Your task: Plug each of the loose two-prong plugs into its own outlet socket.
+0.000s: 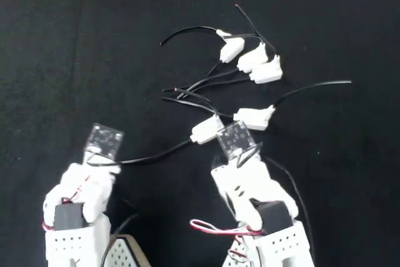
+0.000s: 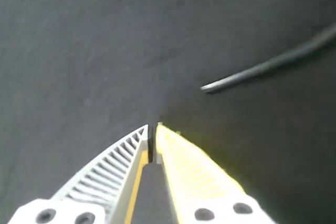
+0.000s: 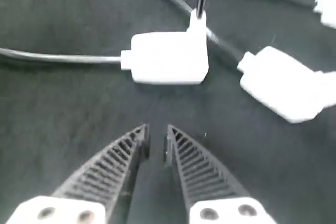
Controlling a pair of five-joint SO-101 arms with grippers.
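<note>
Right wrist view | RISK: white connector (image 3: 167,59) just ahead may be shoved across the desk (image 1: 56,60) and its cable (image 3: 58,57) dragged, the gap being judged too narrow | right jaws: slightly parted, nothing held | left jaws: closed, empty, over bare desk | second connector (image 3: 283,90) lies alongside, unmated; plug or socket cannot be told.

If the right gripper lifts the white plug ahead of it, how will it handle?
Probably light and stiff: the white plug is a small boxy block. Its thin black cable lies slack, so it'll likely trail and tug.
</note>
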